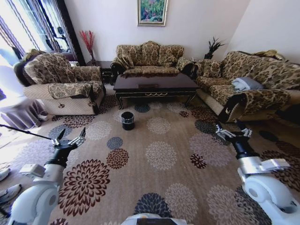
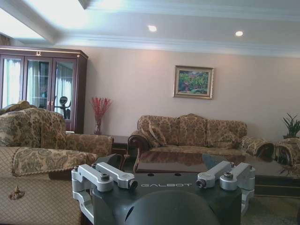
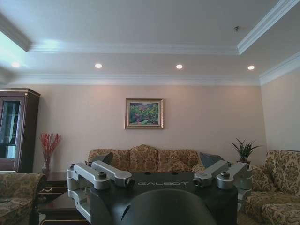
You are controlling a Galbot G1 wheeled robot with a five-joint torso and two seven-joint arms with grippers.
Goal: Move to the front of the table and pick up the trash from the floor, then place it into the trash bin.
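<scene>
The dark glossy table (image 1: 154, 85) stands at the far end of the patterned carpet floor (image 1: 161, 154), in front of the back sofa. The small black trash bin (image 1: 127, 120) sits on the carpet just before the table's left front corner. I cannot make out any trash among the flower medallions. My left gripper (image 1: 71, 137) is open and empty, held high above the carpet at the left. My right gripper (image 1: 233, 133) is likewise open and empty at the right. In the wrist views, the left gripper (image 2: 165, 183) and the right gripper (image 3: 164, 183) point level towards the table (image 2: 187, 161) and the sofa.
An armchair (image 1: 61, 82) flanks the carpet on the left and a long sofa (image 1: 248, 79) on the right; another sofa (image 1: 150, 56) stands behind the table. A cloth-covered object (image 1: 18, 112) sits at the far left. Open carpet lies between me and the bin.
</scene>
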